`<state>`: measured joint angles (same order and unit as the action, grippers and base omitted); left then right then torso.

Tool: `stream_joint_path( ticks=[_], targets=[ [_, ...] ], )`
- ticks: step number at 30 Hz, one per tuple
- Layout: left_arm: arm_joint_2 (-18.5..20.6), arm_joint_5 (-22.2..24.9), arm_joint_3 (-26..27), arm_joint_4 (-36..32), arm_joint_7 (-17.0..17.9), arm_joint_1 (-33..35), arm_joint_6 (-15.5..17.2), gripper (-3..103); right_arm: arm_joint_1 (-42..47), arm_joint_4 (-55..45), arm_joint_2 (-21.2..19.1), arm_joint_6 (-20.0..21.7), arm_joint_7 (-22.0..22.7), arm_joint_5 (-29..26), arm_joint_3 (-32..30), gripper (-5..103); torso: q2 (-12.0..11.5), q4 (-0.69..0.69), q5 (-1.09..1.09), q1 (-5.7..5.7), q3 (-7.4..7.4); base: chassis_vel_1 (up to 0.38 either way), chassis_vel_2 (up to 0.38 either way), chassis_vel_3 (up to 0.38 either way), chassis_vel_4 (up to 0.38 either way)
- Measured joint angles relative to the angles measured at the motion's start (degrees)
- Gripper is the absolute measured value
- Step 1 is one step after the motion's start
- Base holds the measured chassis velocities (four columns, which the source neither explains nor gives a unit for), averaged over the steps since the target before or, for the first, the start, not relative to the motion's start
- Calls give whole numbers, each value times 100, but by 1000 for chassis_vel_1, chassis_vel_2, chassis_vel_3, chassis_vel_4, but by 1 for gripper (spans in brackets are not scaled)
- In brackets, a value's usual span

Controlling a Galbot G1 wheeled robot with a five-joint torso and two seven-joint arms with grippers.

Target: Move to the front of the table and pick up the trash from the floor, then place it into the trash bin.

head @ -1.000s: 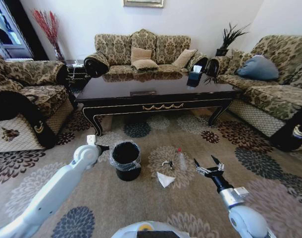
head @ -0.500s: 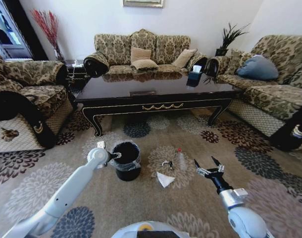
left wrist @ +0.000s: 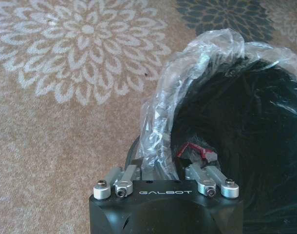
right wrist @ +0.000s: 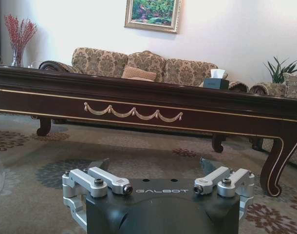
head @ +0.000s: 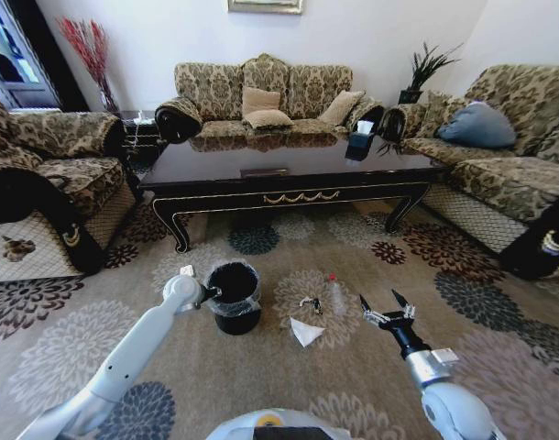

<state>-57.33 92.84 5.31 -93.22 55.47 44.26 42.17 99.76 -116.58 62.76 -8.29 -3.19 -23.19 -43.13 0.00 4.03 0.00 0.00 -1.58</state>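
3 pieces of trash lie on the carpet in front of the table (head: 289, 174): a white crumpled paper (head: 306, 331), a small clear bottle (head: 335, 295) and a tiny dark scrap (head: 310, 303). They sit close together, to the right of the trash bin (head: 235, 296) and on the near side of the table.

By my judgement the driving part is done, because the robot stands facing the long front of the table with the trash on the floor between them. The picking part looks hardly begun, as all 3 pieces are on the floor and none is in a gripper. Something red lies at the bottom of the bin in the left wrist view, but I cannot tell what it is.

The left gripper (left wrist: 163, 168) is at the near-left rim of the bin, touching or almost touching the ruffled plastic liner (left wrist: 187, 92); it is about half closed and still closing.

The right gripper (head: 387, 309) hangs low over the carpet, just right of the bottle, with its fingers spread wide and nothing between them. In its own wrist view it looks toward the gold ornament (right wrist: 133, 112) on the table.
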Motion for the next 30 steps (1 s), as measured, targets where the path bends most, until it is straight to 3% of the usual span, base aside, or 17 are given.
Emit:
stream_joint_path(
  ticks=[3,6,10,16,20,22,24,26,29,30],
  targets=[
    [6,-70,79,25,4,84,-7,22,0,19,4,0,5,-3,17,100,0,0,1,0,0,0,0,0,0],
    [24,-78,117,33,31,137,-8,17,-8,36,7,0,8,-4,30,100,0,1,-1,0,0,0,0,0,0],
    [116,-124,199,47,250,225,-24,1,-26,52,-3,0,15,-19,53,100,2,0,3,-1,2,0,0,0,0],
    [359,-52,245,-103,279,275,-18,0,-63,76,-90,23,55,-32,58,100,0,3,-6,0,-2,0,0,0,0],
    [563,90,247,-340,359,300,13,0,-131,87,-224,189,174,-106,68,100,0,-8,3,0,-2,0,0,0,0],
    [673,386,247,-586,543,307,12,0,-206,87,-430,438,277,-223,71,100,0,-4,-4,0,-1,0,0,0,0],
    [779,744,250,-823,781,291,8,0,-319,97,-685,828,422,-434,105,100,1,3,3,0,0,0,0,0,0],
    [820,812,250,-879,812,287,8,0,-384,101,-787,1018,495,-551,136,100,1,4,0,0,-1,0,0,0,0],
    [947,855,281,-947,862,302,9,0,-797,226,-1114,1655,854,-1091,390,100,0,2,-1,0,-1,0,0,0,0],
    [947,855,281,-947,862,302,9,0,-797,226,-1114,1655,854,-1091,390,100,0,2,-1,0,-1,0,0,0,0]
  ],
)
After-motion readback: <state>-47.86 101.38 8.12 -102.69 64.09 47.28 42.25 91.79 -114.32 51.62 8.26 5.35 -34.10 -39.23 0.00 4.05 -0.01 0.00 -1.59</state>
